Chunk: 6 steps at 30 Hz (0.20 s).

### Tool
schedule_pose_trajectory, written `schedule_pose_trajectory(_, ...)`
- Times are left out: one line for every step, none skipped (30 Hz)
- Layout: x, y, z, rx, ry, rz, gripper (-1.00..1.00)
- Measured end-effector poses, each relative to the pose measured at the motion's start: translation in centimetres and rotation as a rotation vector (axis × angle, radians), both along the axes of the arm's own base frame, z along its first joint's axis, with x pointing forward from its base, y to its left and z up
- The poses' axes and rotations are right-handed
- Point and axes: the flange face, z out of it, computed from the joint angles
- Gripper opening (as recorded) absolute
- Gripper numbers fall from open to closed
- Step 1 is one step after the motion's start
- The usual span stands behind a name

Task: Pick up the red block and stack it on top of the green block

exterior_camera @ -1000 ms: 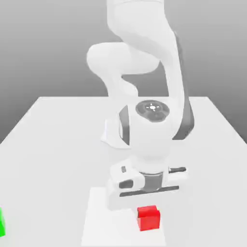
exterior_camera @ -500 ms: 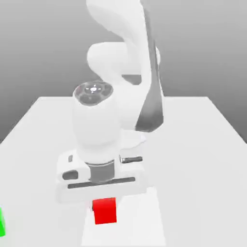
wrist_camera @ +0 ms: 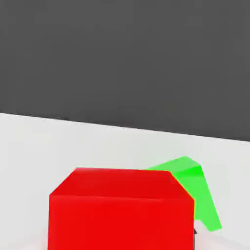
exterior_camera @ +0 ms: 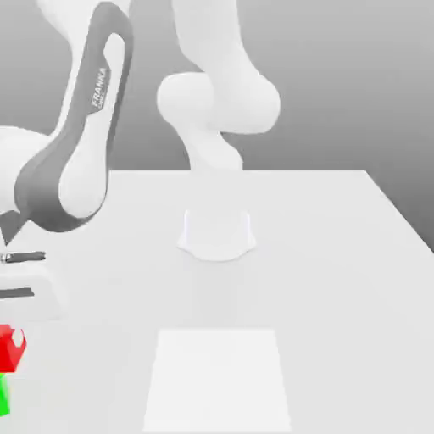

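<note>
From my station, the worktop (exterior_camera: pixel 339 254) is bare but for its near corner on the exterior view's left, where the arm (exterior_camera: pixel 72 161) hangs. My tool (exterior_camera: pixel 10 326) is clamped on the red block (exterior_camera: pixel 11 349), held just above the green block (exterior_camera: pixel 3 398); lowering and release remain, I judge.

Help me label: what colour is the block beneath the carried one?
Green block, clearest in the hand view.
</note>
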Motion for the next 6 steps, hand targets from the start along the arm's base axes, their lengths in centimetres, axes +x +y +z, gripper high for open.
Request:
schedule_pose_trajectory(0.0,-0.3,-1.2,-0.002,-0.002,0.001,-1.00)
schedule_pose_trajectory(-0.1,-0.4,-2.8,-0.003,-0.002,0.002,-1.00)
schedule_pose_trajectory(-0.2,-0.5,-4.1,-0.002,-0.002,0.001,1.00)
schedule_pose_trajectory(-0.2,-0.5,-4.1,-0.002,-0.002,0.001,1.00)
schedule_pose_trajectory(-0.2,-0.5,-4.1,-0.002,-0.002,0.001,1.00)
schedule_pose_trajectory(-0.2,-0.5,-4.1,-0.002,-0.002,0.001,1.00)
